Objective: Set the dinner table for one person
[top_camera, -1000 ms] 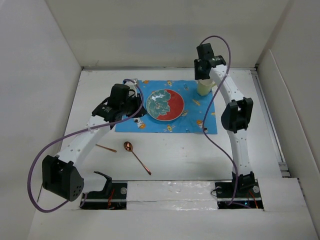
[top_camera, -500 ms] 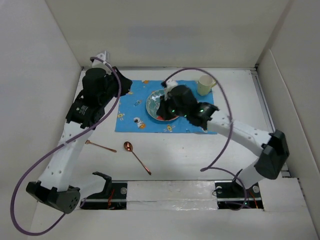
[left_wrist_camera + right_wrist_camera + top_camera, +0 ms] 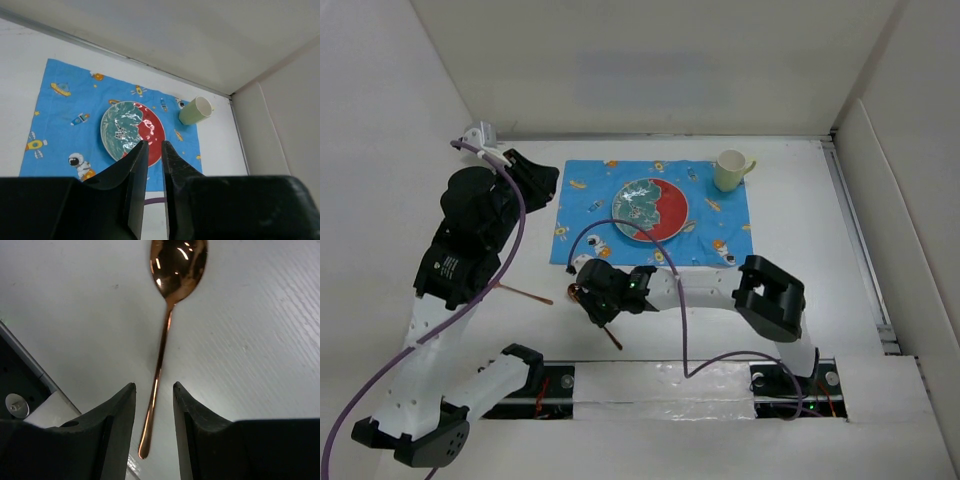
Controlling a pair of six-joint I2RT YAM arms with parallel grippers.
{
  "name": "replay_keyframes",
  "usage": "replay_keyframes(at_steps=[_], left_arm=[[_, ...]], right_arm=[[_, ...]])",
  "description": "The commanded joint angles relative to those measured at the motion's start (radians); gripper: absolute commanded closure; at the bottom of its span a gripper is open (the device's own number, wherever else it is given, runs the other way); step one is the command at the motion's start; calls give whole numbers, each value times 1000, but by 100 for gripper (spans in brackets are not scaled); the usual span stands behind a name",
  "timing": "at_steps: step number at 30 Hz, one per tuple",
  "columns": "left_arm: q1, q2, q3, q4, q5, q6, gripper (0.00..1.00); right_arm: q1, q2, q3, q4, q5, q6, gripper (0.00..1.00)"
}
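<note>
Right fingers [image 3: 127, 400]: parted, one on each side of the copper spoon's [image 3: 164, 340] handle and touching neither side of it; nothing is gripped yet.
Gap between them: the tail end of the handle lies in it, a little nearer one finger than the other, with bare tabletop [image 3: 820, 270] showing on both sides.
Spoon's long axis: it runs straight out from the fingers with the bowl at the far end, so they would close across the handle, not along it. From above the spoon lies slantwise, bowl toward the mat, tail toward the arm bases.
Spoon's place: flat on the tabletop, on the near side of the blue patterned mat [image 3: 710, 235] and off the cloth.
Left fingers [image 3: 140, 162]: drawn almost together with only a thin slit between them and nothing in it; raised over the left side, looking down on the mat.
Nearer arm: the right, plainly; the left is well apart from the spoon.
Second utensil: a thin copper piece [image 3: 525, 294] lies left of the spoon, partly under the left arm; fork or knife, cannot tell.
On the mat: a plate [image 3: 653, 210] in the middle, a pale mug [image 3: 730, 170] at the far right corner.
Step in hand, judged: closing on the handle to lift the spoon and carry it beside the plate.
Risk, judged: the handle is thin and lies flat, and a grip this near the tail may let the bowl end sag.
</note>
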Motion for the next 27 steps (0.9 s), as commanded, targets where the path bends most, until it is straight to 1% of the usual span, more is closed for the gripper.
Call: replay_keyframes(at_steps=[1, 3, 9, 10, 12, 13, 14, 15, 17, 18, 21, 24, 26, 27], left_arm=[[2, -8, -11, -32, -28, -5, 84], [2, -13, -22, -41, -28, -2, 82], [2, -21, -29, -43, -24, -1, 82], [2, -21, -26, -44, -24, 4, 82], [2, -22, -23, -43, -22, 4, 82], [2, -19, -22, -44, -22, 5, 82], [2, -21, -22, -44, -21, 5, 82], [2, -21, -22, -44, -21, 4, 82], [2, -21, -20, -46, -24, 7, 82], [2, -21, -16, -46, -27, 8, 82], [2, -22, -6, -47, -45, 16, 82], [2, -18, -3, -47, -68, 31, 82], [2, -15, 0, -46, -91, 42, 82], [2, -13, 0, -44, -97, 47, 81]], right_arm=[[26, 40, 96, -13, 49, -49, 58], [41, 85, 118, -33, 69, -64, 58], [64, 175, 187, -84, 155, -80, 59], [75, 189, 201, -88, 190, -80, 59], [75, 197, 205, -88, 201, -84, 59], [85, 229, 221, -97, 213, -88, 65], [86, 229, 227, -97, 224, -88, 65], [98, 238, 232, -105, 236, -88, 74], [108, 263, 236, -123, 281, -80, 81], [121, 269, 232, -128, 304, -74, 87], [132, 283, 218, -160, 405, -40, 100], [141, 255, 195, -182, 477, -5, 100], [110, 199, 170, -170, 476, 1, 100], [95, 124, 158, -159, 471, 3, 100]])
